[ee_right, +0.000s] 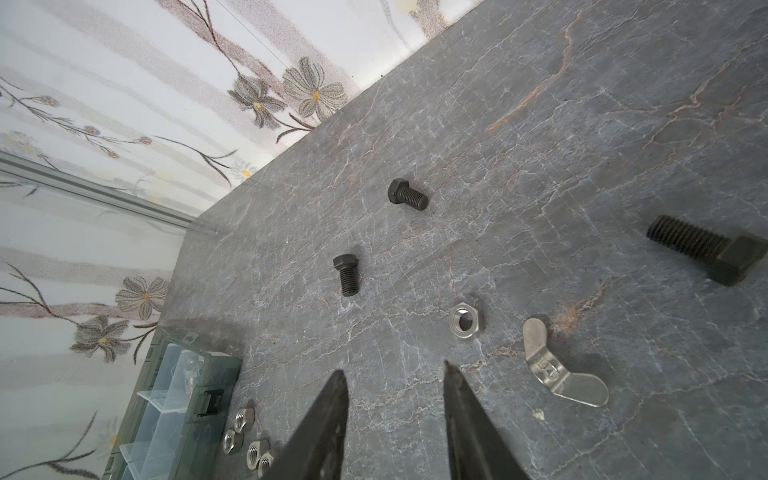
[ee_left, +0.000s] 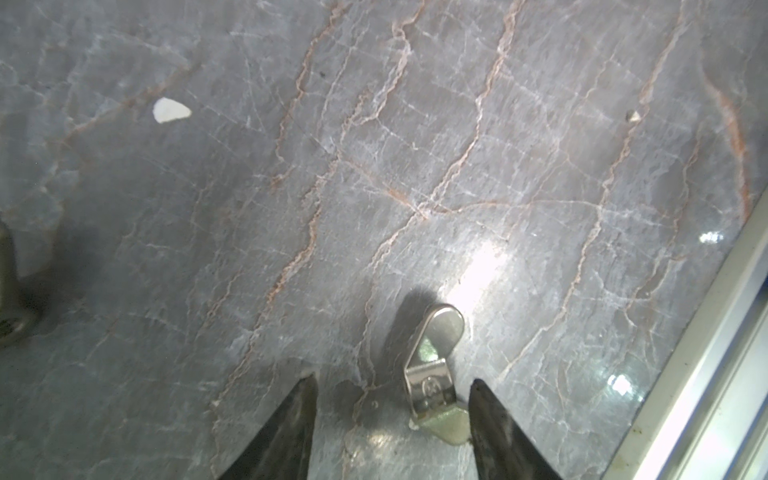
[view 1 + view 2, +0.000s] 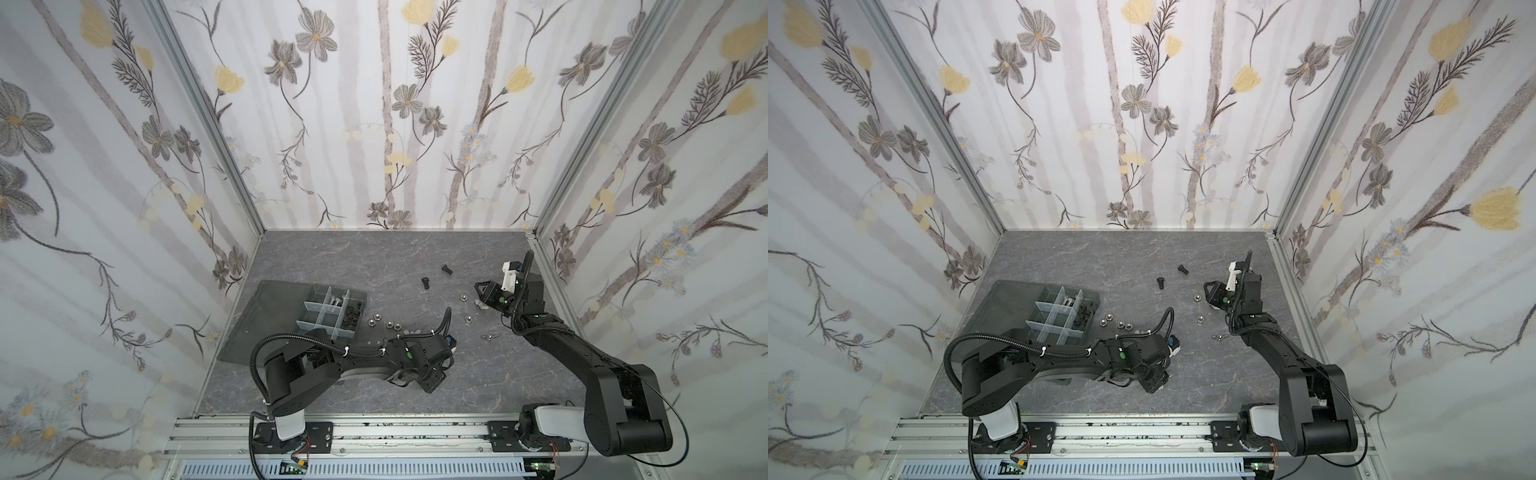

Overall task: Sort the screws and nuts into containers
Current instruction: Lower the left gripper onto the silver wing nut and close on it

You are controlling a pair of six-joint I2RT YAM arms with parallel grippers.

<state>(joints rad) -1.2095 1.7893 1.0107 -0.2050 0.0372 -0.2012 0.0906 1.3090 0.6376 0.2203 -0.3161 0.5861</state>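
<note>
Left wrist view: wing nut (image 2: pixel 434 374) framed by open jaws.
At the bottom middle, the left gripper (image 2: pixel 392 378) is seen half open, nothing held; the wing nut is touched by one fingertip (image 2: pixel 484 411). It should be centred before the jaws are shut. Farther off, the right gripper (image 1: pixel 394 368) is seen part open and empty; the tray (image 3: pixel 321 312) is found left of middle in a top view.
</note>
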